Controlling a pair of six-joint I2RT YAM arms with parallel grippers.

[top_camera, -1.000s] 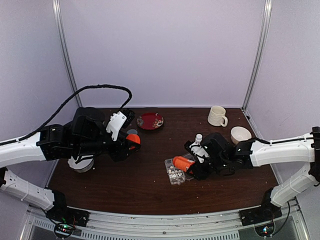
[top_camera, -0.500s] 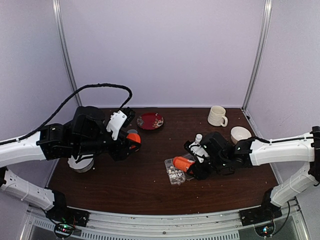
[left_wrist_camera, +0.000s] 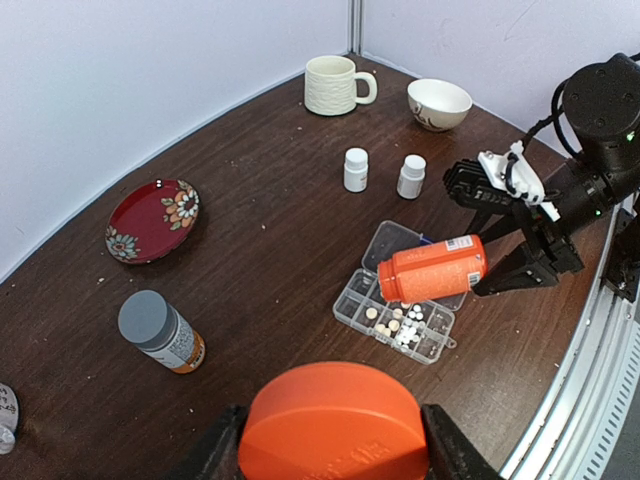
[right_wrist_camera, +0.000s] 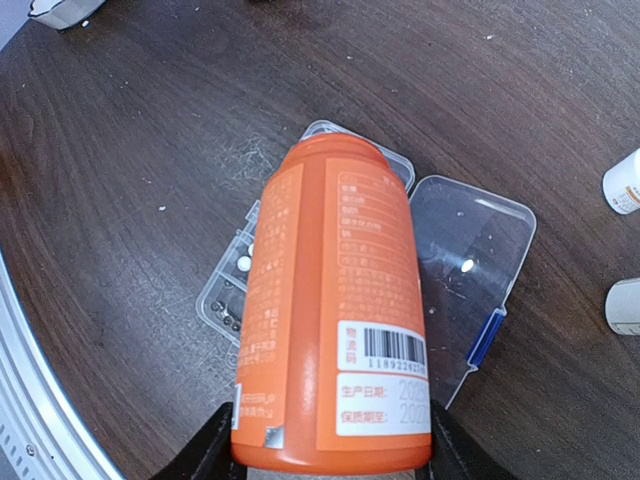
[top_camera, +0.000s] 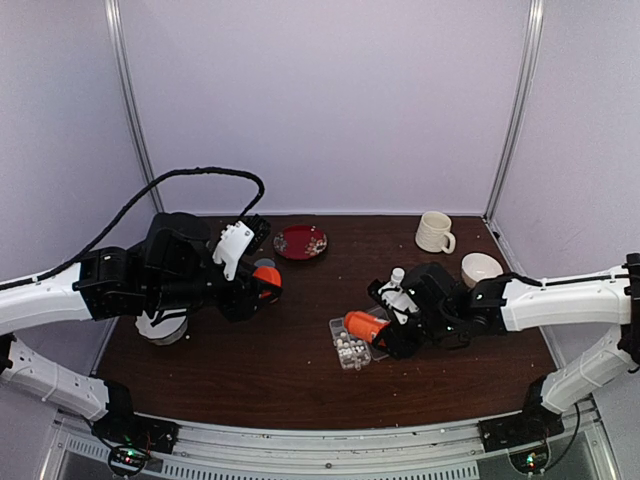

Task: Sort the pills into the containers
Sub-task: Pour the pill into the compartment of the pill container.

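Pills (left_wrist_camera: 402, 326): small pale cluster, lying in the middle cells (left_wrist_camera: 352, 298) of the clear organizer box (left_wrist_camera: 441, 346); outer cells look bare in the left wrist view. Box sits on the dark wooden table (left_wrist_camera: 270, 260), right of centre, toward the near edge. Lid (left_wrist_camera: 396, 237) open, laid flat on the far side of the tray. From the right wrist camera a few pills show in the tray just left of the bottle; the rest are hidden. Directly over the box, an uncapped orange bottle (left_wrist_camera: 433, 268) is held on its side, mouth toward the robot's left and above the pill-filled cells; cannot tell whether it touches the plastic. Right gripper (right_wrist_camera: 326, 456) is clamped across the bottle's base end, one finger on each side of the barcode label, jaws spread only to the bottle's width. Left gripper (left_wrist_camera: 335, 462) is raised above the table's left half, well apart from the box, and pinches a round orange cap (left_wrist_camera: 335, 420) between both fingers. Below it on the table: a grey-capped bottle (left_wrist_camera: 160, 330), upright, with a flowered red plate (left_wrist_camera: 153, 219) farther back near the wall. Two small white bottles (left_wrist_camera: 355, 169) stand side by side, apart from each other, just beyond the open lid. A cream mug (left_wrist_camera: 331, 84) and a pale bowl (left_wrist_camera: 440, 103) sit in the far right corner, near each other, not touching.
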